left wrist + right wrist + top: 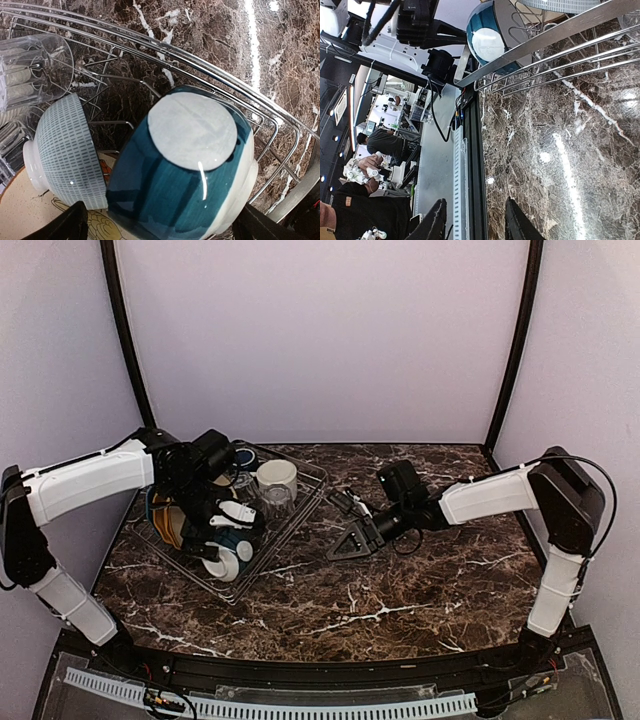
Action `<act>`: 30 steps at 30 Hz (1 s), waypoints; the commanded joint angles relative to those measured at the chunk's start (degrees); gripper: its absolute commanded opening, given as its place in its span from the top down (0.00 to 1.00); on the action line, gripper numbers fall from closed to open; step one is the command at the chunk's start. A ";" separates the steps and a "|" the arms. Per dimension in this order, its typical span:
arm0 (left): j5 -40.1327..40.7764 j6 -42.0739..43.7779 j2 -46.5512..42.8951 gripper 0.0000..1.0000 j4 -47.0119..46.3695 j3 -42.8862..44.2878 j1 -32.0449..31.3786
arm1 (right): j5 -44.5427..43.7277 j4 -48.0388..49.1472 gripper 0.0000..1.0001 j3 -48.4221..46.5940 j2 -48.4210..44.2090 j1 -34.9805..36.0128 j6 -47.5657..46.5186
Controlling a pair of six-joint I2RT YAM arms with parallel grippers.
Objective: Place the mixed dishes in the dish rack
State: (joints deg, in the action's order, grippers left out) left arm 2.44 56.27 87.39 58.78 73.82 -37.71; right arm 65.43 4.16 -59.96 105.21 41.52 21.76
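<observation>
The dish rack (300, 502) is a silver wire grid on the left half of the table. In the left wrist view a dark teal-and-white bowl (185, 175) lies tilted in the rack (280, 125), side towards the camera, against a pale-teal bowl (65, 150) on its side. A clear ribbed glass (30, 70) and a cream leaf-patterned plate (30, 210) are beside them. My left gripper (160, 225) is open, its fingers straddling the dark bowl. A cream mug (277, 478) stands at the rack's far side. My right gripper (475, 222) is partly open and empty over the table, right of the rack.
The marble table (420, 580) stretches to the right of the rack. The rack's rim (545, 35) and the dark teal-and-white bowl (487, 40) show in the right wrist view. A mustard-yellow plate edge (170, 528) shows at the rack's left side.
</observation>
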 commanded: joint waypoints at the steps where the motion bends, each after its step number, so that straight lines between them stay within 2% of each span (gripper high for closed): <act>1: 0.37 -0.76 -3.93 0.01 -1.47 0.91 0.36 | -0.81 -0.47 0.62 -0.19 -1.65 -0.30 -0.23; 9: -1.76 -2.07 -6.19 0.01 -2.14 2.76 0.45 | -1.58 -1.72 0.62 -0.74 -2.40 -0.33 -0.38; 14: -4.59 -3.96 -7.96 0.01 -4.50 4.58 0.57 | -4.20 -6.90 0.61 -2.20 -4.76 -0.50 -2.75; 20: -8.24 -12.71 -8.75 0.01 -9.64 8.52 2.15 | -7.95 -10.90 0.59 -2.98 -8.96 -2.98 -3.57; 24: -11.18 -12.50 -8.76 0.01 -4.61 9.78 2.17 | -8.85 -13.00 0.58 -3.83 -10.01 -3.74 -4.36; 30: -12.50 -14.64 -10.70 0.01 4.31 6.21 1.12 | -8.60 -12.31 0.58 -4.12 -8.32 -3.77 -3.74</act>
State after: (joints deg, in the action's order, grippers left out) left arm -7.40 44.27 78.74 53.93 82.17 -35.86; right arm 57.41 -7.57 -63.00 96.05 37.69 18.39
